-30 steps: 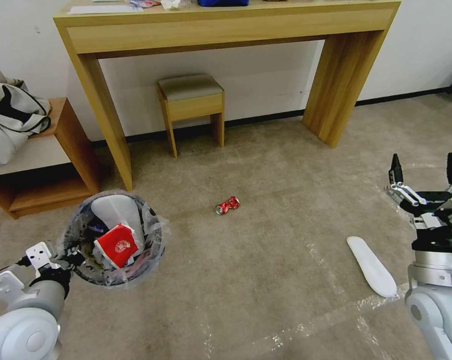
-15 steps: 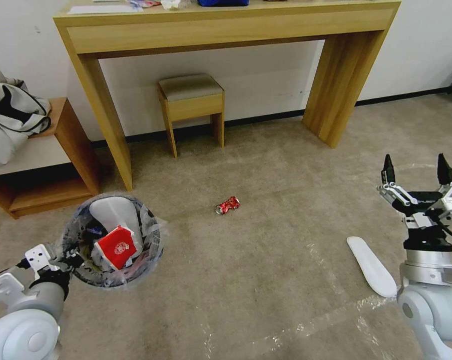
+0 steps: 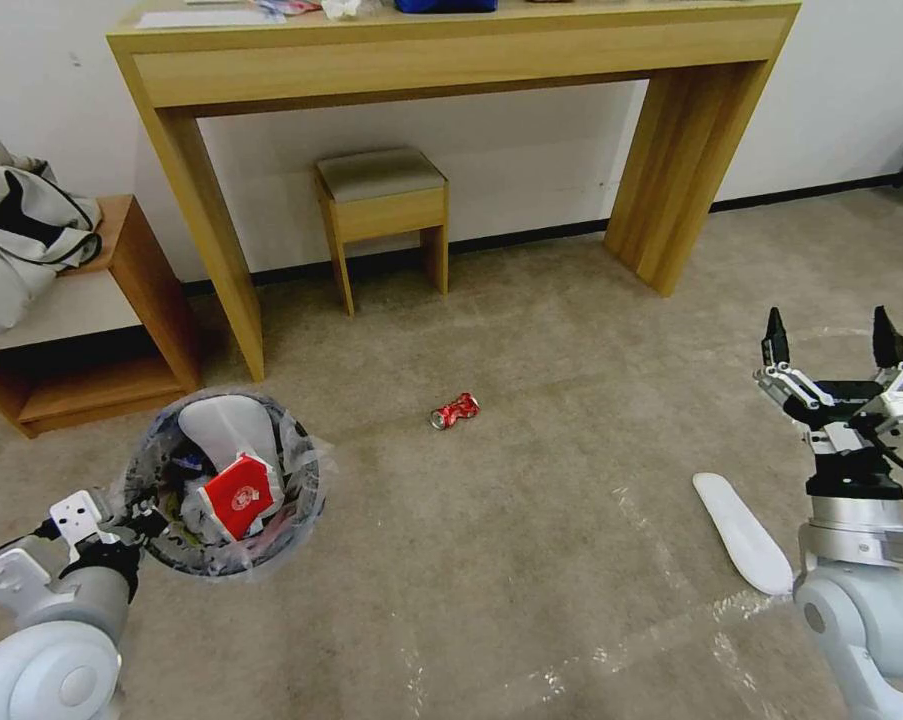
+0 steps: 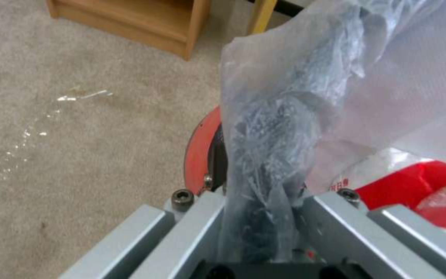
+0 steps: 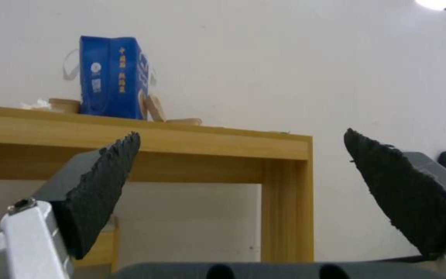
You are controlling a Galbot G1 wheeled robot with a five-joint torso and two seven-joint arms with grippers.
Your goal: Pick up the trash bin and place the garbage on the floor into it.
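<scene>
In the head view my left gripper [image 3: 143, 522] is shut on the near rim of the trash bin [image 3: 314, 478], a small round bin lined with crinkled clear plastic, held low at the left. Inside it lie a white insole [image 3: 223, 425] and a red-white packet [image 3: 237, 494]. In the left wrist view the gripper [image 4: 256, 217] clamps the plastic liner [image 4: 285, 116] and the dark bin rim [image 4: 197, 155]. On the carpet floor [image 3: 531, 560] lie a crushed red can [image 3: 455, 410] and a long white insole [image 3: 741, 530]. My right gripper [image 3: 829, 345] [image 5: 241, 155] stands open, fingers up, above the insole's right side.
A wooden console table [image 3: 451, 60] stands at the wall with a small stool [image 3: 381, 205] under it. A low wooden shelf [image 3: 101, 330] with a grey bag [image 3: 21, 235] is at the left. A blue bag [image 5: 112, 77] sits on the tabletop. Tape lines [image 3: 651, 620] mark the carpet.
The right gripper has shifted a little left and down over the second. The bin in my left gripper has sunk slightly. The can and the insole lie where they were.
</scene>
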